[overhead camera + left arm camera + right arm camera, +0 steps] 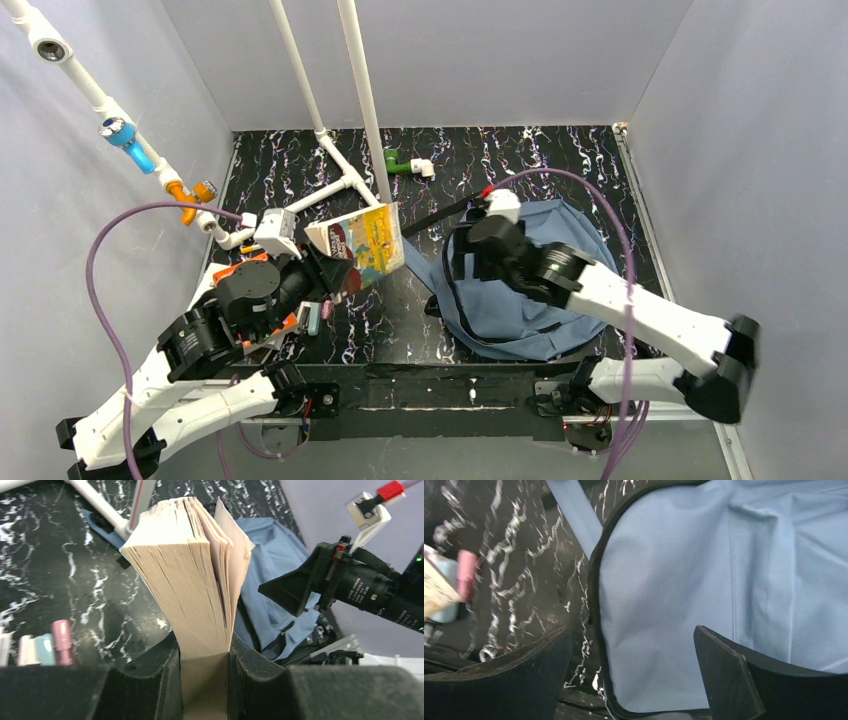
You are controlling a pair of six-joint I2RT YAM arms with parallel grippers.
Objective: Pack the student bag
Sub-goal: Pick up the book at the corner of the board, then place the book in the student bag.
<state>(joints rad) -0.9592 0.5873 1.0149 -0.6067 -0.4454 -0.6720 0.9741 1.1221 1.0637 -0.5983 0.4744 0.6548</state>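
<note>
Your left gripper (205, 667) is clamped across the covers of a thick paperback book (192, 580). Its wrist view shows only the fanned page edges, while the overhead view shows the colourful cover. Your right gripper (631, 650) hangs with its fingers spread wide and nothing between them, over the blue backpack (694, 580). Overhead, the backpack lies right of centre on the black marbled table (300, 160). The left wrist view shows a pink stick (62, 641) on the table, small and half hidden from above.

Matt cloth bag (505, 322), paper book (186, 587)
</note>
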